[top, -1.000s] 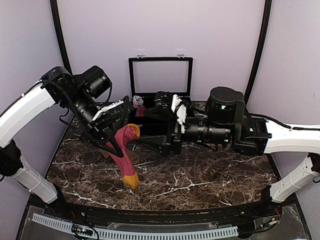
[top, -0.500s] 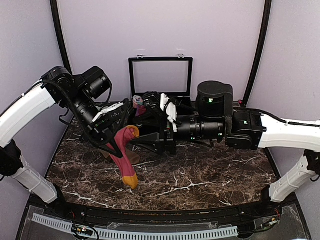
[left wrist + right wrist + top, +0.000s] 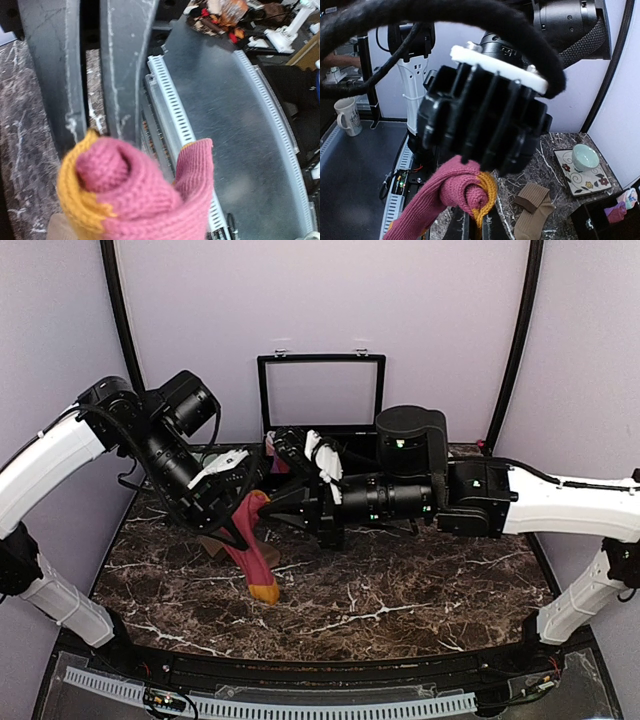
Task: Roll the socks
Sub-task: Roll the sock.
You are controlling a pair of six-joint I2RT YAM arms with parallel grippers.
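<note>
Now left jaws clamp the maroon sock point(image 3: 252, 545); right jaws are closed, contents unclear.

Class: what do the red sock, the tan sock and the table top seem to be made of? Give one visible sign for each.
Red sock: knitted yarn, matte and fuzzy; the rows of stitches show up close.
Tan sock: ribbed knit fabric, matte; fine lines run along the cuff.
Table top: dark marble or a marble-look surface, smooth; white veins cross it.

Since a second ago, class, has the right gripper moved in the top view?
Yes. The right gripper has shifted left, across the front of the fixed open box lid, toward the red sock.
</note>
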